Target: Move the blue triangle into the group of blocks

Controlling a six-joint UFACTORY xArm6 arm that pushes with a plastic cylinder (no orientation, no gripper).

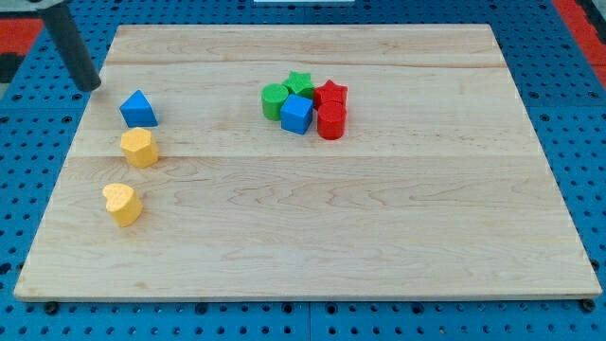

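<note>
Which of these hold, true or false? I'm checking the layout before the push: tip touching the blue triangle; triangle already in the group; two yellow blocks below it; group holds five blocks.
1. My tip touches the blue triangle. False: it sits apart, up and to the view's left.
2. The blue triangle is already in the group. False: it lies far to the view's left of the blue cube.
3. Two yellow blocks lie below the triangle. True.
4. The group holds five blocks. True: green cylinder, green star, blue cube, red star, red cylinder.

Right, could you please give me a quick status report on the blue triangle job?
My tip up-left of blue triangle, apart. Triangle far left of the group of blocks. Yellow block just below it; path rightward open.
</note>
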